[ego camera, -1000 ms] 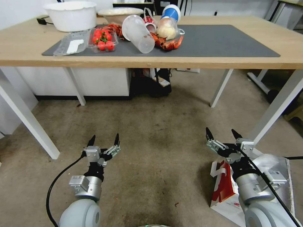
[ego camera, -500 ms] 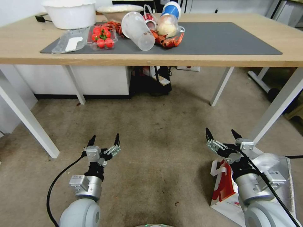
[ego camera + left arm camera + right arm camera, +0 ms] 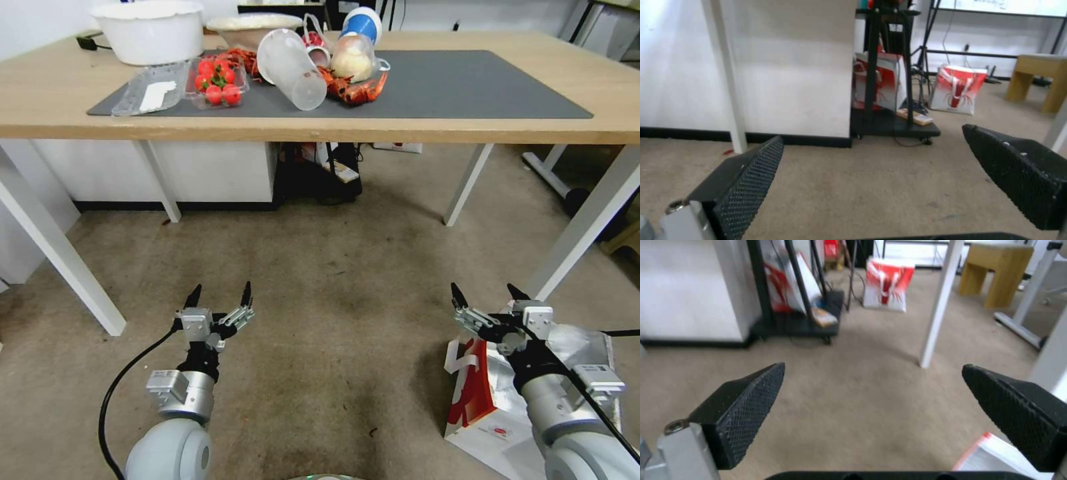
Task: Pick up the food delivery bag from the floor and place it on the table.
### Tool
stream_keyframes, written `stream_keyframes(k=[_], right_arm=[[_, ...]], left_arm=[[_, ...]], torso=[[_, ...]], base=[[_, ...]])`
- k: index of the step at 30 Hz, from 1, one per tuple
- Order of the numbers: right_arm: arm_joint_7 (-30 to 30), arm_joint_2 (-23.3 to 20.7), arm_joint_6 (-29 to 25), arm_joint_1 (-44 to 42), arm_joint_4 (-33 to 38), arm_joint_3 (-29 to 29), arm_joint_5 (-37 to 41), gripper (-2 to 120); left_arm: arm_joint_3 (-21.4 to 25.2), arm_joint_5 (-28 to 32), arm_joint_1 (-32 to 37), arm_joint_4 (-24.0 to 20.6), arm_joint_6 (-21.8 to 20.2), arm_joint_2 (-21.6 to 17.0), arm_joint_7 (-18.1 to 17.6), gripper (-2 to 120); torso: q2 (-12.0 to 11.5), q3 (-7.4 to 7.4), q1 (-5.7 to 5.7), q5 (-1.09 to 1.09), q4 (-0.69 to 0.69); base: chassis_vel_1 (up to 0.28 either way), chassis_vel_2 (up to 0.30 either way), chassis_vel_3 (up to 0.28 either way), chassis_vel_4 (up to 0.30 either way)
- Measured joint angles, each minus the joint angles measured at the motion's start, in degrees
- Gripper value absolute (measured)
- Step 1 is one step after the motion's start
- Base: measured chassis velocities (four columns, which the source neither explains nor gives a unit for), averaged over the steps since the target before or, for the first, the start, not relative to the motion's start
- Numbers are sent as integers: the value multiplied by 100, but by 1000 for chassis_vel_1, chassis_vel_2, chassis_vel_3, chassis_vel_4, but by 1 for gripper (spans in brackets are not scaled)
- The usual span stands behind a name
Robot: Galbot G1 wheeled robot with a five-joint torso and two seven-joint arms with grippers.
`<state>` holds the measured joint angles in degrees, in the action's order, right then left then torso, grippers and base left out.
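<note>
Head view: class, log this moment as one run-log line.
bag: food delivery bag on floor, ungrasped | right gripper: open, above bag | left gripper: open, over carpet | table: no bag

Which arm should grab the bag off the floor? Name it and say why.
Right. The right gripper hangs open directly above the food delivery bag on the carpet. The left gripper, also open, is over bare carpet well across from it.

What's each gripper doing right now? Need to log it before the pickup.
Left gripper: open, holding nothing, above the carpet.
Right gripper: open, holding nothing, above the food delivery bag.
</note>
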<state>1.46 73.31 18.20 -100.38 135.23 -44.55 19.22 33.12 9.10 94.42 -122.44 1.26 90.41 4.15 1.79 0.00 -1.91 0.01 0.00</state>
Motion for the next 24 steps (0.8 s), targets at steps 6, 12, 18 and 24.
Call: stream_keyframes(k=[6, 12, 18, 24], right_arm=[[389, -566, 179, 11, -425, -372, 139, 100], [747, -736, 391, -22, -840, -683, 56, 100], [837, -770, 562, -100, -1234, -1016, 83, 100], [849, -837, 533, -51, -1793, -1133, 153, 100]], left_arm=[[65, -7, 59, -76, 36, 55, -23, 100], [74, -16, 87, -89, 36, 56, -24, 100], [88, -18, 122, -112, 42, 53, -30, 100], [84, -18, 135, -114, 57, 63, -34, 100]], torso=[[4, 0, -1, 0, 0], [8, 0, -1, -1, 0], [12, 0, -2, -1, -1], [14, 0, -2, -1, -1]], base=[[0, 0, 0, 0], [0, 0, 0, 0], [0, 0, 0, 0], [0, 0, 0, 0]])
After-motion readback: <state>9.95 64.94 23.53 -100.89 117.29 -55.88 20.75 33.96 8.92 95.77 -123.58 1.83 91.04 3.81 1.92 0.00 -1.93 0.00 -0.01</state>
